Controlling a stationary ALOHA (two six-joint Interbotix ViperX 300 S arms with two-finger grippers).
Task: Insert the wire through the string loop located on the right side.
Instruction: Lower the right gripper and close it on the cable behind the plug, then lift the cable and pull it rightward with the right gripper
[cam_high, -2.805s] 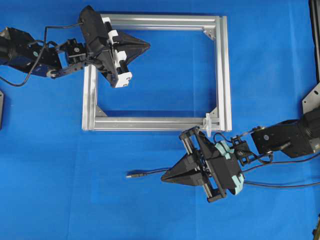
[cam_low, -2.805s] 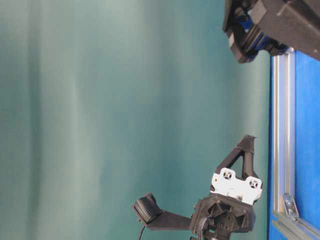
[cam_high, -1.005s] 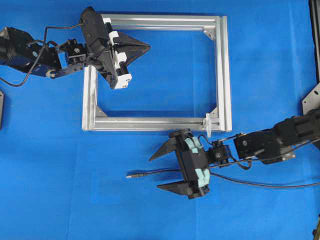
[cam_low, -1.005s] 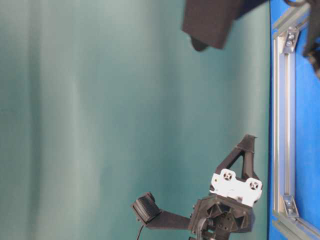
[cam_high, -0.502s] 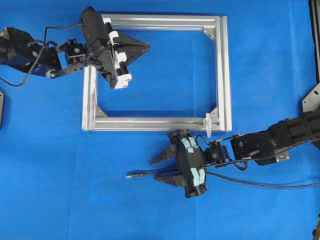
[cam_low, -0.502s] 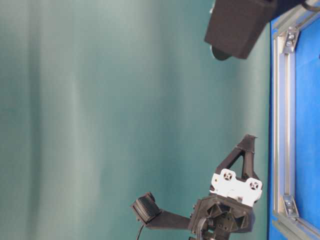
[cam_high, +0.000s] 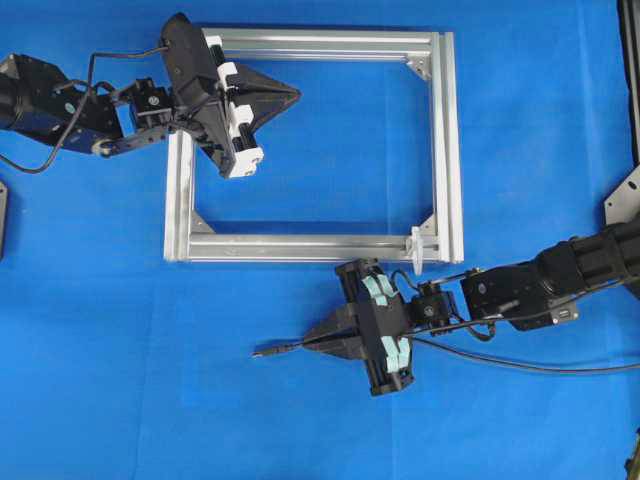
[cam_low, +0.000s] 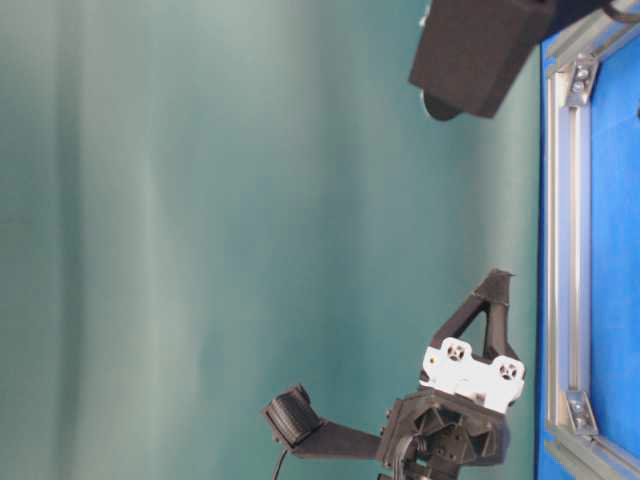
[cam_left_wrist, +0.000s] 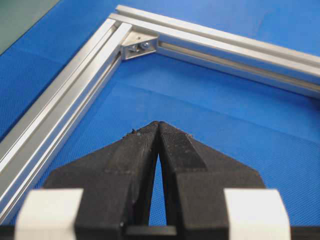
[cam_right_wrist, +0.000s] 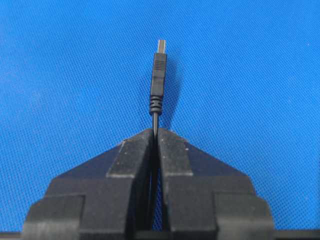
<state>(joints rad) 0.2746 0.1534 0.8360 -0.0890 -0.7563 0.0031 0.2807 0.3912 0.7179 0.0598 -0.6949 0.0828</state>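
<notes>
The right hand (cam_high: 318, 342), pinching the wire (cam_right_wrist: 158, 80) just behind its left-pointing plug, lies near-left of the string loop (cam_high: 416, 248); the left hand (cam_left_wrist: 159, 127) sits pressed together.

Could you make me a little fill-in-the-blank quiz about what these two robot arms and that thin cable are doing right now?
1. The right claw is shut on the ____.
2. The wire ends in a small plug with a ____ tip.
3. The left claw is shut and holds ____.
4. The string loop sits on the silver frame's ____ bar in the overhead view.

Missing words: wire; metallic; nothing; bottom
</notes>
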